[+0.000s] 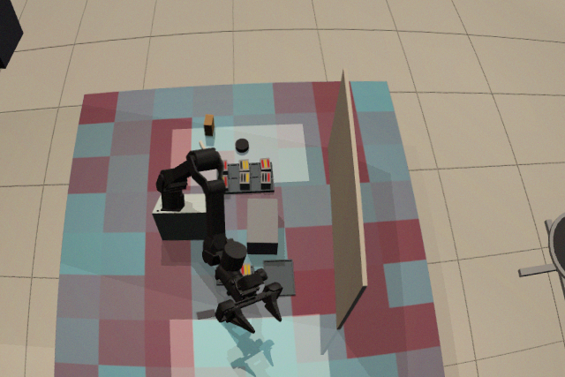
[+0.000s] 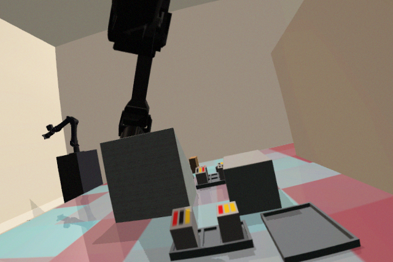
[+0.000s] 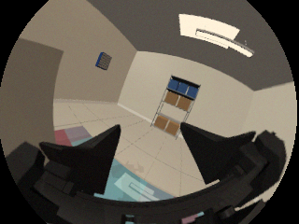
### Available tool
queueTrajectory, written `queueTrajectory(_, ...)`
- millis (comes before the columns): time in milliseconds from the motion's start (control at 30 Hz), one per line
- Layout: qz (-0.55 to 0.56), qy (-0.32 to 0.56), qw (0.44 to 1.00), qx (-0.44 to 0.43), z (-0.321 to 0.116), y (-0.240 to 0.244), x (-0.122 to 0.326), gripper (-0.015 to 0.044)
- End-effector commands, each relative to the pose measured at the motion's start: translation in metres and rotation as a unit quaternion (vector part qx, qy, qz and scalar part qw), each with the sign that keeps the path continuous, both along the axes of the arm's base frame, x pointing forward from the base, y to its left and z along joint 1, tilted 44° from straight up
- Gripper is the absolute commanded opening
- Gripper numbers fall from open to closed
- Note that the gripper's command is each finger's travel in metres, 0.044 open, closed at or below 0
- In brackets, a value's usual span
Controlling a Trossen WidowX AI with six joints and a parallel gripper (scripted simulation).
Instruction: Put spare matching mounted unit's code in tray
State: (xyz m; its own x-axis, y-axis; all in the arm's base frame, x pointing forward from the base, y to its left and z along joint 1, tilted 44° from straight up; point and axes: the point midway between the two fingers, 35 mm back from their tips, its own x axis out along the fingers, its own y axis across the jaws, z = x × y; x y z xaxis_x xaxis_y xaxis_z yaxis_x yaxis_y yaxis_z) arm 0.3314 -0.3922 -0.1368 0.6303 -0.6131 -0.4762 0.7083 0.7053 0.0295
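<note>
My gripper is open and empty, raised beyond the tray; the wrist view looks across the room. The dark grey tray is empty. Beside it, a small rack holds a unit striped red, black, yellow and a unit striped red, yellow, yellow. The arm partly hides this rack in the top view. A larger rack holds several striped units, partly hidden by the arm. I cannot tell which unit is the mounted one; no code on a back is readable.
A large grey block stands between the racks. A tall panel stands right of the tray. The arm's pedestal is at the left. An orange block and a black disc lie beyond the larger rack.
</note>
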Motion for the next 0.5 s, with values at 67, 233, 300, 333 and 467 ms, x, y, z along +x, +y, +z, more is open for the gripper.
queueTrajectory(67,0.000,0.000,1.000,0.000,0.000,0.000,0.000,0.0440)
queueTrajectory(233,0.011,0.008,1.000,0.007,-0.001,0.004,0.005,0.0440)
queueTrajectory(300,0.044,0.030,0.998,0.027,-0.005,0.018,0.021,0.0440)
queueTrajectory(333,0.067,0.045,0.996,0.040,-0.006,0.028,0.030,0.0440)
queueTrajectory(467,0.157,0.104,0.978,0.093,-0.009,0.074,0.063,0.0440)
